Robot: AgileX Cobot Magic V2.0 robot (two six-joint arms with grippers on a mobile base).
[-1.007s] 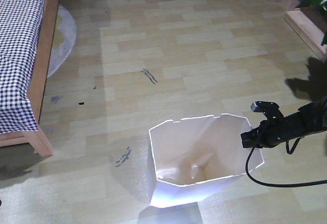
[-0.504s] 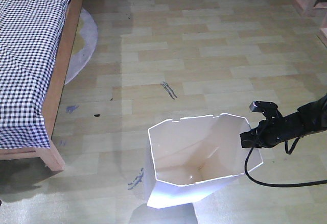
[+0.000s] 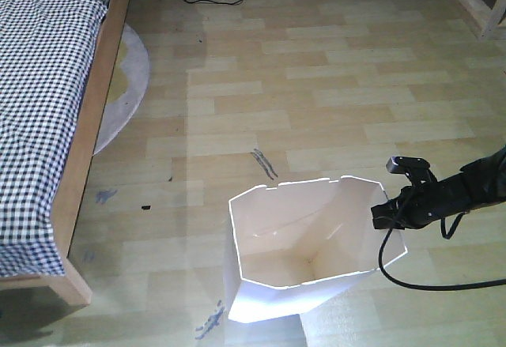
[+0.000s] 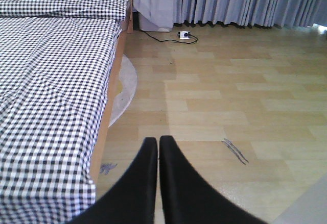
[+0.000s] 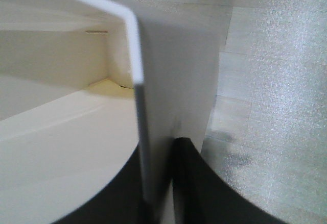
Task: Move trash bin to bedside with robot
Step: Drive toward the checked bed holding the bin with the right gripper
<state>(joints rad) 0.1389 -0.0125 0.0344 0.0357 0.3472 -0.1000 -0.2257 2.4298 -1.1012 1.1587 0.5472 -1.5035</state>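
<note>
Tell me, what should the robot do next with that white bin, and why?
Probably roll forward alongside the bed, right pincer clamped on the trash bin wall: the bin stands well apart from the bed, with open floor between them.

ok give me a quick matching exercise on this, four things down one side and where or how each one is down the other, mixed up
Column one
1. trash bin
2. right pincer
3. left pincer
4. power strip

Column two
a. shut, holding nothing
b. clamped on a thin white rim
c. upright, open top, apart from the bed
d. far off, at the foot of the curtains

Pairs: 1-c, 2-b, 3-a, 4-d
</note>
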